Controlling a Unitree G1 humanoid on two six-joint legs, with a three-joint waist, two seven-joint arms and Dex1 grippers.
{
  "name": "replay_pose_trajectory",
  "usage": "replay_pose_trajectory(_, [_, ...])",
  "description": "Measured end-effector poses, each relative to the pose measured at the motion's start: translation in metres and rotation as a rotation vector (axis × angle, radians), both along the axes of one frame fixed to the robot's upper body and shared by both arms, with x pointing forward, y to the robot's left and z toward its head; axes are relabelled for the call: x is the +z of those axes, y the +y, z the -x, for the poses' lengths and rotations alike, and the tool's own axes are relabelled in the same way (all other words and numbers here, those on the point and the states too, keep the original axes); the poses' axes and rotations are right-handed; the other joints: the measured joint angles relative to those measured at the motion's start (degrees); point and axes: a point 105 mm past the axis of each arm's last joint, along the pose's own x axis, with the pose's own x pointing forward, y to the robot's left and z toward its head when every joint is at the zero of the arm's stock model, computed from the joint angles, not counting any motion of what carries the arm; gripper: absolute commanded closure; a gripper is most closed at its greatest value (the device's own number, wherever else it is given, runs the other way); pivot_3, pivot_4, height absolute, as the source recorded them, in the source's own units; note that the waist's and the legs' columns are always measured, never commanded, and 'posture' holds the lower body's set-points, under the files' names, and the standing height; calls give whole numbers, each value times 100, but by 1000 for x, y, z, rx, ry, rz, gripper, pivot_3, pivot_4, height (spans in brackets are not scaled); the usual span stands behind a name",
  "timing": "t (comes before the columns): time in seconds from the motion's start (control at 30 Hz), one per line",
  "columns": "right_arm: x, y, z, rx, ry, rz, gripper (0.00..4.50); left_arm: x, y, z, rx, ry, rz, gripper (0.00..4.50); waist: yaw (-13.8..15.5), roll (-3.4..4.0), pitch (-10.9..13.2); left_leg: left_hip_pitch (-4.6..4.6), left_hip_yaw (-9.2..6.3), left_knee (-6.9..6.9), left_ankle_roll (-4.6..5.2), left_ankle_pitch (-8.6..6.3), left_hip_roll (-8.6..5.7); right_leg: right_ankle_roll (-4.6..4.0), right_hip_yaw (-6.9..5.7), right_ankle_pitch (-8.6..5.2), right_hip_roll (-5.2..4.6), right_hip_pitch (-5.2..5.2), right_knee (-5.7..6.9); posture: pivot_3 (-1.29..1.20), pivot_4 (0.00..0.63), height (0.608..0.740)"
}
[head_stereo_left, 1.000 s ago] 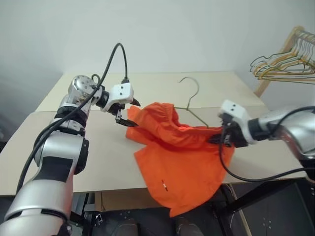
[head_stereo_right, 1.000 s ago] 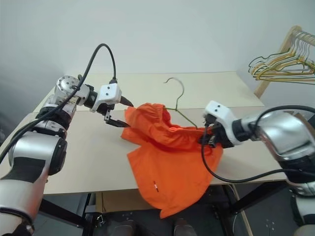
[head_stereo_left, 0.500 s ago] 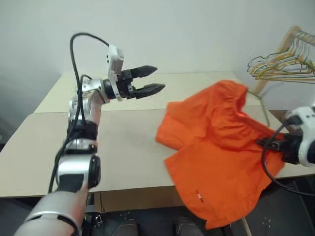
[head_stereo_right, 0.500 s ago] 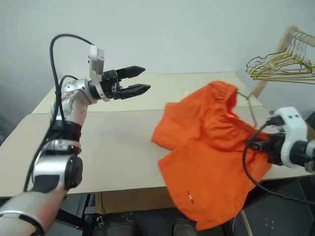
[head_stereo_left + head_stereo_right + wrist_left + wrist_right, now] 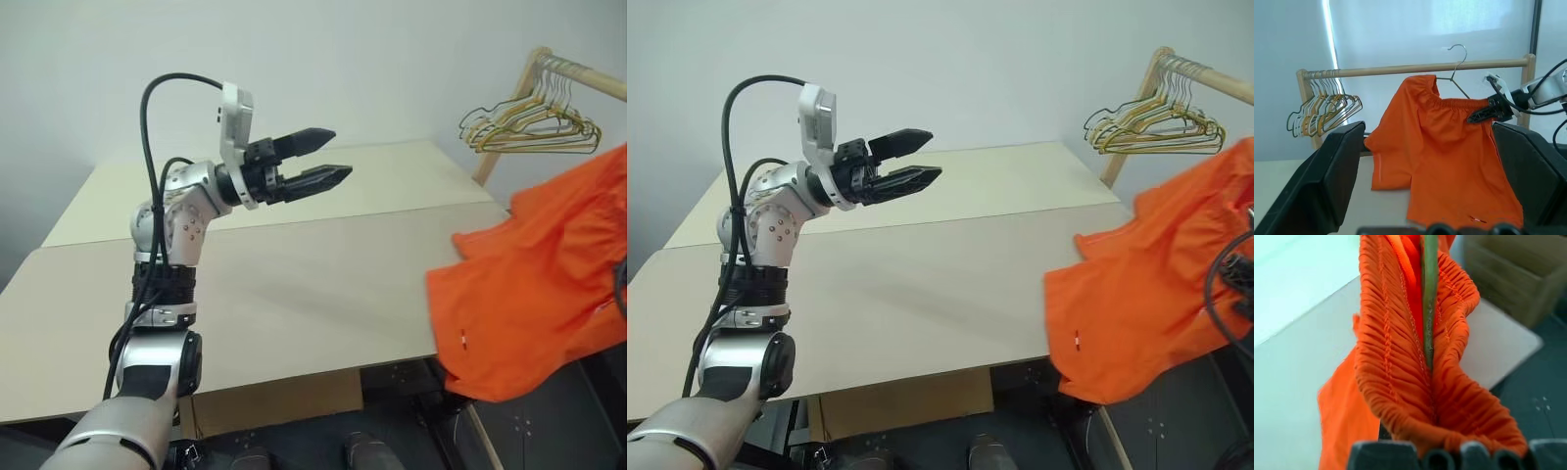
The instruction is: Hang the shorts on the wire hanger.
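I count one shorts [image 5: 1442,147], one wire hanger [image 5: 1458,73] in them, two pincers: left pincer [image 5: 328,157], right pincer [image 5: 1480,113]. One wooden rack [image 5: 1415,69], one bunch of hangers [image 5: 524,122], exact number unclear. One surface [image 5: 294,284].

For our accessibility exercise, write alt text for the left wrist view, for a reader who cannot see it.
Orange shorts hang on a wire hanger, gripped at the waistband by the right gripper in front of a wooden rail. More hangers bunch at the rail's end.
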Motion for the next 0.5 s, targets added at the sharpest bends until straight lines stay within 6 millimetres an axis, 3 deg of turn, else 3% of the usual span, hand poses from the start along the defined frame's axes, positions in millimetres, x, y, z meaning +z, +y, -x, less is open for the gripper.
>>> replay_pose_trajectory(0.13, [0,-18,7,-156,6,-97,4500,-1,-2,1,-13,-10,-5,14,-98,0,0,0,13,-17,2,-1,-3,4,21,-2,-1,0,-8,-137,0,740])
replay_pose_trajectory(0.27, [2,-22,10,-266,4,-214,4500,-2,-3,2,-24,-16,-7,14,-227,0,1,23,18,-30,10,-6,-18,19,35,-15,-13,48,-20,-131,0,740])
replay_pose_trajectory(0.33, [5,-22,10,-308,-4,-262,4500,-1,-4,2,-27,-20,-7,14,-293,14,-3,42,10,-44,12,-7,-23,-12,55,-34,0,85,-60,-129,0,740])
replay_pose_trajectory(0.5, [7,-29,15,-411,-14,-329,4500,-1,-4,3,-37,-19,-3,14,-404,21,-8,34,6,-49,13,-7,-46,34,98,-27,-7,96,-81,-121,0,740])
